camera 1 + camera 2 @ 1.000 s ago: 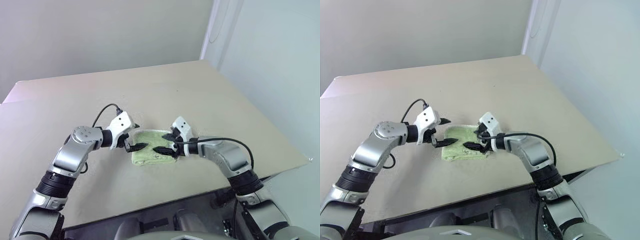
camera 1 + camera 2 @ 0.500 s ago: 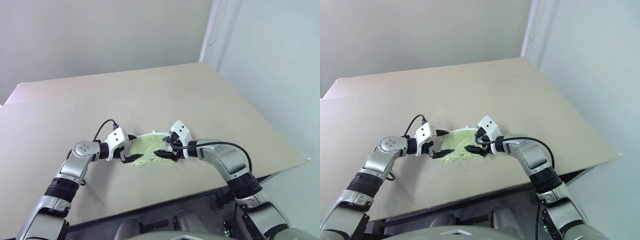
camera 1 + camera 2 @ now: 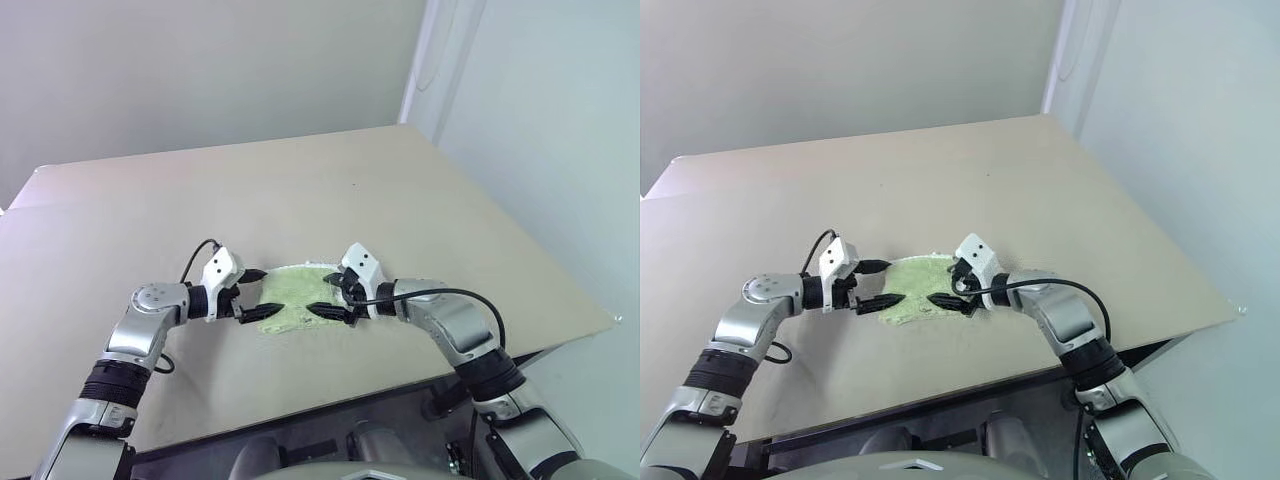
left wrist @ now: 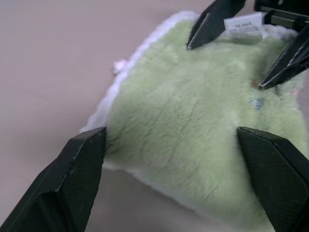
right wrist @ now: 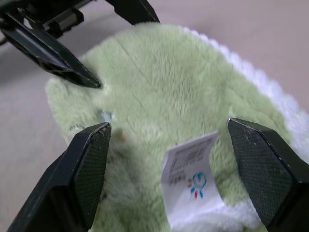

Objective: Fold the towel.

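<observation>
The left gripper (image 3: pixel 256 292) and right gripper (image 3: pixel 329 294) are pointed tip-to-tip toward each other, both arms bent inward, each pair of fingers spread wide.

Pale green towel (image 3: pixel 912 293) bunched on tan table (image 3: pixel 970 190), left gripper (image 3: pixel 882 285) at its nine o'clock, right gripper (image 3: pixel 946 289) at three o'clock, both spread wide

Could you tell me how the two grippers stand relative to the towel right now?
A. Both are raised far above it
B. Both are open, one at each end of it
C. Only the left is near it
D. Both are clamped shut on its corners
B: the left gripper and right gripper face each other with fingers spread at opposite ends of the towel lying on the table.
</observation>
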Action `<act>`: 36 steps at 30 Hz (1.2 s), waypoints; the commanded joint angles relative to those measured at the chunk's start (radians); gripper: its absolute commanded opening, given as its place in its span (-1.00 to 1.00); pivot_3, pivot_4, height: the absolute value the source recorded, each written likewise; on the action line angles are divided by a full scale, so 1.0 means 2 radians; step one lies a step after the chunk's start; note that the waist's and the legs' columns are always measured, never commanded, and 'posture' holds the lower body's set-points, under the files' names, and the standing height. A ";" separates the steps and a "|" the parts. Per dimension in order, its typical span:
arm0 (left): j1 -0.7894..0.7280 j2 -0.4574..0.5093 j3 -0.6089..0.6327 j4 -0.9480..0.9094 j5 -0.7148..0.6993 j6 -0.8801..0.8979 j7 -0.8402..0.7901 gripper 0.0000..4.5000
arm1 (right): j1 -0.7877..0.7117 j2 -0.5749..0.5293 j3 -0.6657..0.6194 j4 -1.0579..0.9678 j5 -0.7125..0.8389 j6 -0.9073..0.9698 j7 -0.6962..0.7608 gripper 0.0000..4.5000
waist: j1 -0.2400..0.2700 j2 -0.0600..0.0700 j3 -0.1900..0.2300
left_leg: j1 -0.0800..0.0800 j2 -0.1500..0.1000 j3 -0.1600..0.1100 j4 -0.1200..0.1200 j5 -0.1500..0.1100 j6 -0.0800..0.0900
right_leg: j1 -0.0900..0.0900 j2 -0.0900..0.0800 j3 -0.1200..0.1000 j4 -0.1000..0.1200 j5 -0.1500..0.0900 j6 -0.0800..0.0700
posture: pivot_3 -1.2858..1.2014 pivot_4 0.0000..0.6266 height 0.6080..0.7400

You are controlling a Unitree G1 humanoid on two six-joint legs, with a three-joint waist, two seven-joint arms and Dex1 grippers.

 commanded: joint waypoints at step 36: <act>0.059 0.076 0.112 -0.048 -0.065 0.001 -0.083 0.99 | -0.044 -0.070 0.087 -0.054 -0.094 -0.144 0.116 0.80 | 0.001 0.000 0.000 | -0.006 0.000 0.000 0.001 0.000 0.000 | -0.006 0.000 0.000 0.000 0.000 0.000 | 0.03 -1.00 1.00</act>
